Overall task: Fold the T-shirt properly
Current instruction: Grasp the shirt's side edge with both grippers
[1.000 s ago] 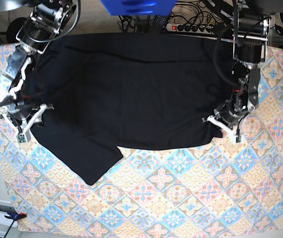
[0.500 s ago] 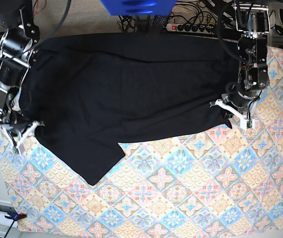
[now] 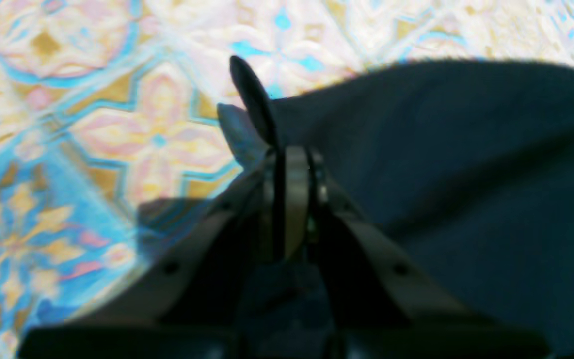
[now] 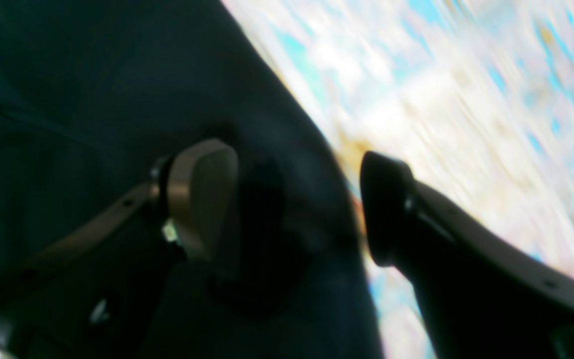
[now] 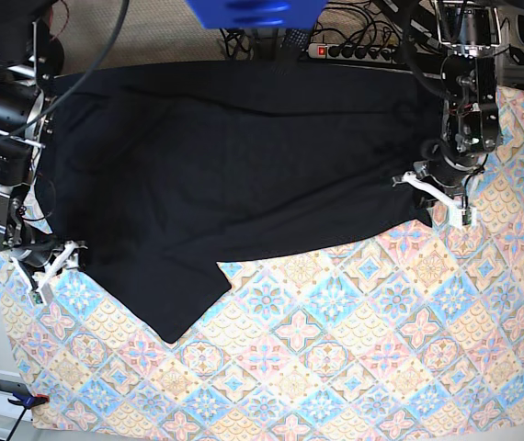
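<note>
The black T-shirt (image 5: 244, 165) lies spread across the far half of the patterned tablecloth (image 5: 354, 349), with one sleeve (image 5: 184, 303) pointing toward the front. My left gripper (image 5: 437, 200) is at the shirt's right-hand edge. In the left wrist view it (image 3: 287, 164) is shut, with a fold of the shirt (image 3: 466, 174) pinched at its tip. My right gripper (image 5: 52, 262) is at the shirt's left-hand edge. In the right wrist view it (image 4: 292, 199) is open, and the shirt's edge (image 4: 92, 75) runs between its fingers.
A power strip and cables (image 5: 354, 48) lie behind the table's far edge, next to a blue object (image 5: 253, 11). A clamp (image 5: 25, 400) holds the cloth at the front left corner. The tablecloth's left edge is just beyond my right gripper.
My left gripper has moved away from the table's front and outward, taking the shirt's right lower corner with it. My right gripper has moved toward the front along the shirt's left edge.
</note>
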Controlling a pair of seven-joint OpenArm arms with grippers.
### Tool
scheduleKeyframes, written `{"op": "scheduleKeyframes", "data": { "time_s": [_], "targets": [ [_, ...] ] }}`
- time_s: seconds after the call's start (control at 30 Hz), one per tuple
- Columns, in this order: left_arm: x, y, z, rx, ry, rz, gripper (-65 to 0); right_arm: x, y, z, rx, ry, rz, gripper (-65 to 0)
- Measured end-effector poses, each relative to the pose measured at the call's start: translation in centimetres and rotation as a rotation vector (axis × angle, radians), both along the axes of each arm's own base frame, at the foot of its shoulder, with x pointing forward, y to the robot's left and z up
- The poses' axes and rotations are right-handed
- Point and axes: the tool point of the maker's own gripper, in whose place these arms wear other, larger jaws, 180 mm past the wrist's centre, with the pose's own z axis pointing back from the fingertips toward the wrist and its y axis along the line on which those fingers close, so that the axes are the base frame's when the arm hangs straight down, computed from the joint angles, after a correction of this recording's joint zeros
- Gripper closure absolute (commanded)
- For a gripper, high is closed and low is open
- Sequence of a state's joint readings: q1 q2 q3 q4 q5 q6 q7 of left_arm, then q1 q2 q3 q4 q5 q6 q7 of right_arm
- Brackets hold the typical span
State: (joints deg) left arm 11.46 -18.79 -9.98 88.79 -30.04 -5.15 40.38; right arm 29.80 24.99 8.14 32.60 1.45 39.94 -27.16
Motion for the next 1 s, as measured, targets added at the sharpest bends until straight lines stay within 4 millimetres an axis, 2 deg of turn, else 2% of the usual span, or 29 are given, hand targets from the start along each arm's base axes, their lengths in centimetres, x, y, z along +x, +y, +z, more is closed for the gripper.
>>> {"op": "scheduleKeyframes", "data": {
  "time_s": [0.17,0.3,0.37,0.47,0.9,1.0],
  "targets": [
    [-0.7,0.4,-0.1,-0.058,0.001,0.036,0.0,-0.6,-0.2,-1.0,0.022,-0.003,-0.02,-41.7],
    [-0.4,0.9,0.4,-0.067,-0.017,0.055,0.0,-2.1,0.5,-3.2,0.092,0.005,-0.061,-41.7],
    [-0.7,1.1,0.3,-0.062,-0.013,0.057,0.0,-2.4,0.8,-3.7,0.132,-0.027,-0.089,-41.8],
    [-1.5,0.9,-0.3,-0.066,0.013,0.055,0.0,-2.3,0.8,-3.8,0.155,-0.046,-0.111,-41.8],
    [-1.2,1.0,-0.1,-0.064,0.003,0.055,0.0,-1.9,0.5,-3.3,0.165,-0.106,-0.126,-41.7],
    [-1.2,1.0,-0.1,-0.065,0.004,0.055,0.0,-1.8,-0.6,-3.4,0.118,-0.108,-0.168,-41.7]
  ]
}}
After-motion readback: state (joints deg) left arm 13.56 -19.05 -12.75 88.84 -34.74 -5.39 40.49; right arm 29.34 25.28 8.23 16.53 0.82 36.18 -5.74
